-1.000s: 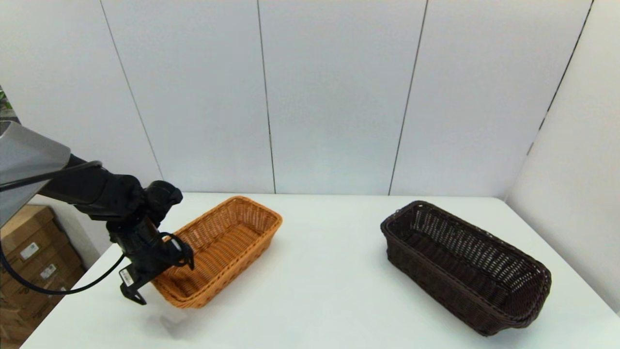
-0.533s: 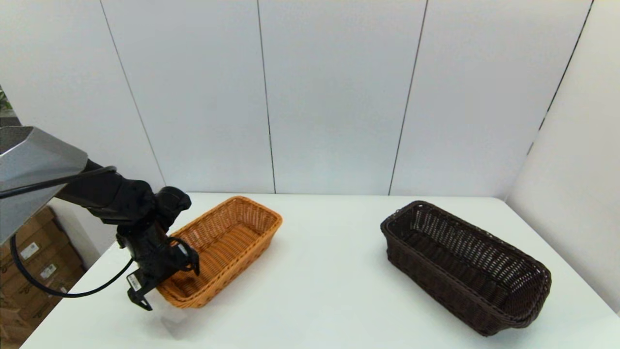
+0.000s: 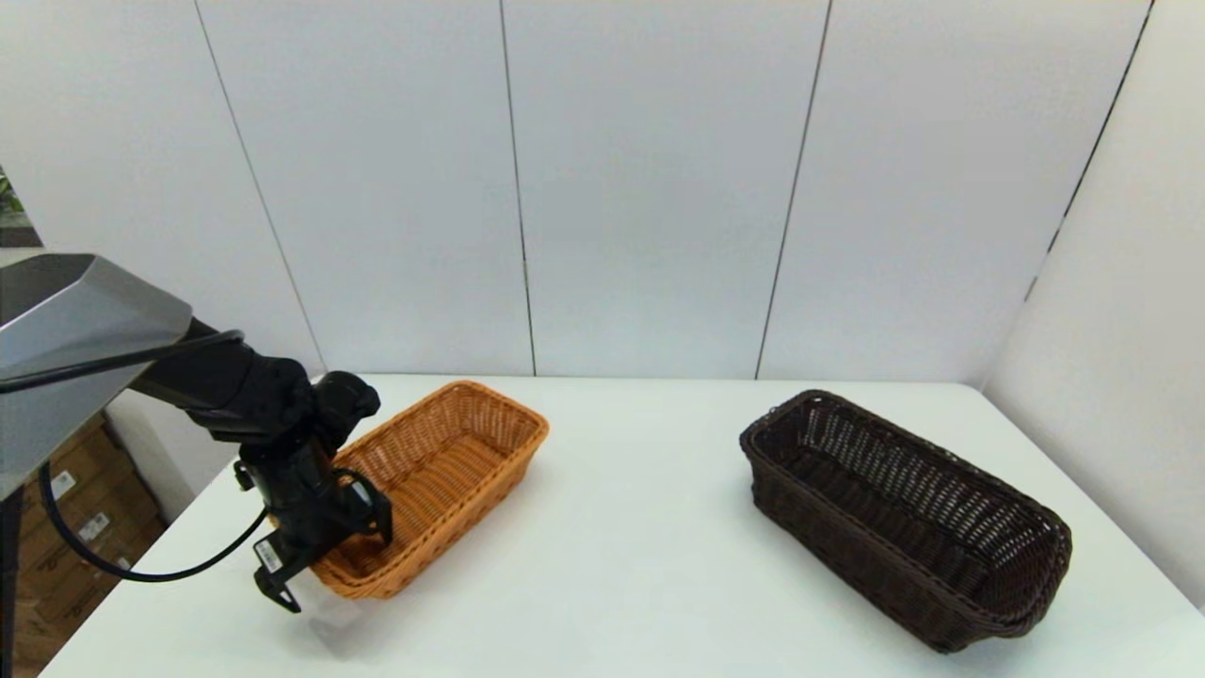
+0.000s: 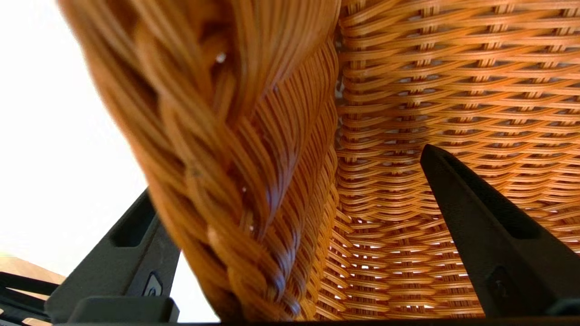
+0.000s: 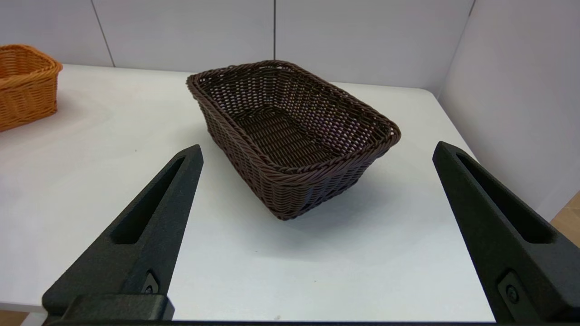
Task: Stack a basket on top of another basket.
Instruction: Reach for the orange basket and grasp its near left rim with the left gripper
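The orange-tan basket (image 3: 442, 480) lies at the table's left, its long side running away to the right. My left gripper (image 3: 334, 565) is open and straddles its near-left end. In the left wrist view the braided rim (image 4: 253, 158) stands between the two fingers, one finger outside the wall and the other inside over the weave. The dark brown basket (image 3: 904, 513) rests at the right of the table, apart from the other. My right gripper (image 5: 317, 146) is open and held back from the dark basket (image 5: 290, 131), near the table's front edge. It is out of the head view.
The white table (image 3: 612, 565) has bare surface between the two baskets. White wall panels close the back and the right side. Cardboard boxes (image 3: 56, 508) stand on the floor beyond the table's left edge.
My left arm has moved right and slightly down, bringing its open gripper further over the orange-tan basket's near end. Both baskets stay where they were.
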Controlling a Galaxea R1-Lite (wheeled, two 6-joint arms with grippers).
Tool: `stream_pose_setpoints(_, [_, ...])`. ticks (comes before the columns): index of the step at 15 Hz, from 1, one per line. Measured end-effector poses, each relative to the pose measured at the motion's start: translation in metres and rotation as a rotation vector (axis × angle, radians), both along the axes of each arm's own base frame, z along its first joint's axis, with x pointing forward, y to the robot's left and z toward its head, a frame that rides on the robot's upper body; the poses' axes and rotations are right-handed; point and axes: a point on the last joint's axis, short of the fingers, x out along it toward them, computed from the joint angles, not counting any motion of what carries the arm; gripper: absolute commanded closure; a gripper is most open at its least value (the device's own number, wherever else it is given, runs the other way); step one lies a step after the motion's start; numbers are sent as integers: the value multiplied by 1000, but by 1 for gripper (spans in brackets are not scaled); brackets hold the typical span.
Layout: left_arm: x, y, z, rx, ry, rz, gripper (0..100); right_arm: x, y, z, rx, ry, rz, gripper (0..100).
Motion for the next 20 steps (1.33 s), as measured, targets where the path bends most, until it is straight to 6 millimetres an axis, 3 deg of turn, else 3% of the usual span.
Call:
stream_pose_setpoints(14, [1,0,7,-2,-21,14,100,0,0,0,0,0,0,0])
stream_pose_setpoints(20, [-3,0,45,-14,-132,-15,100,0,0,0,0,0,0,0])
